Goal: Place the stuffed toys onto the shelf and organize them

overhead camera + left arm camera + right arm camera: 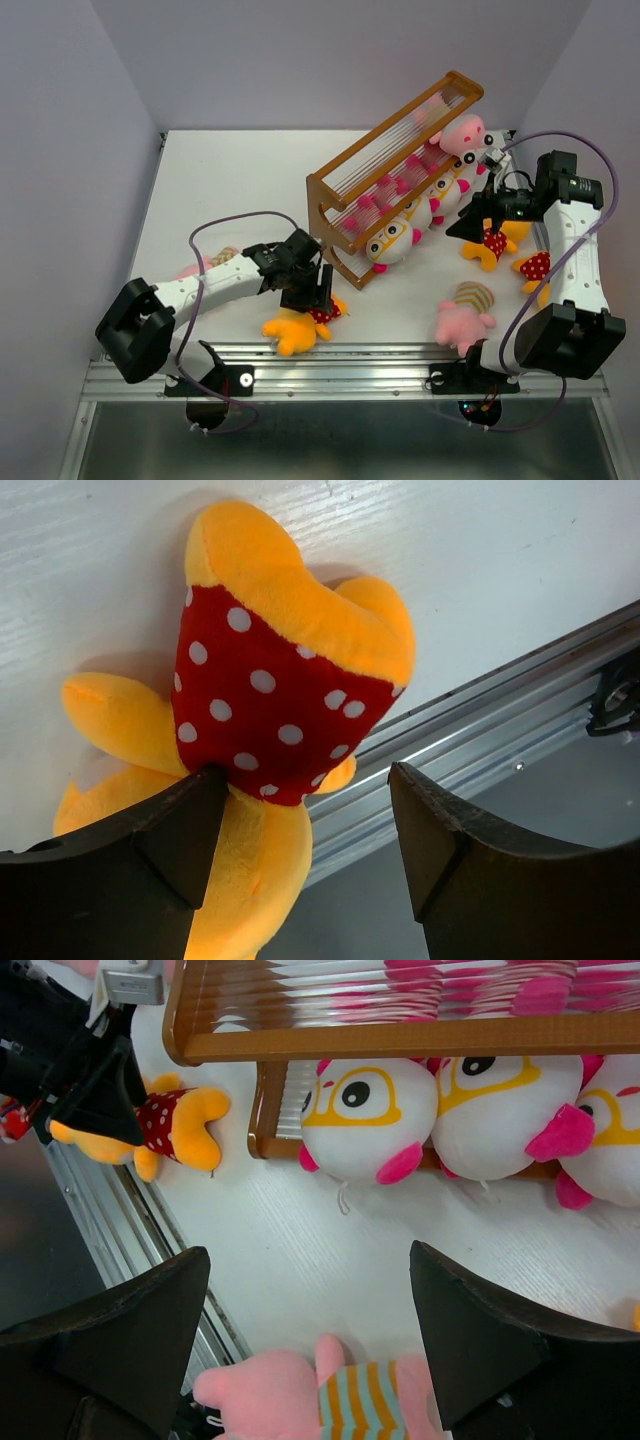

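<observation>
We show the left gripper, fingers apart, straddling the yellow polka-dot toy at the near edge of the table, presumably to grasp it for the shelf; the right gripper hangs spread and empty.

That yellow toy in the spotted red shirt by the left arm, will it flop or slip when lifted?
Probably floppy: the yellow toy looks like soft plush, with limp limbs splayed on the table. Likely light and not slippery, given its fuzzy fabric. It lies flat, so rolling seems unlikely.
</observation>
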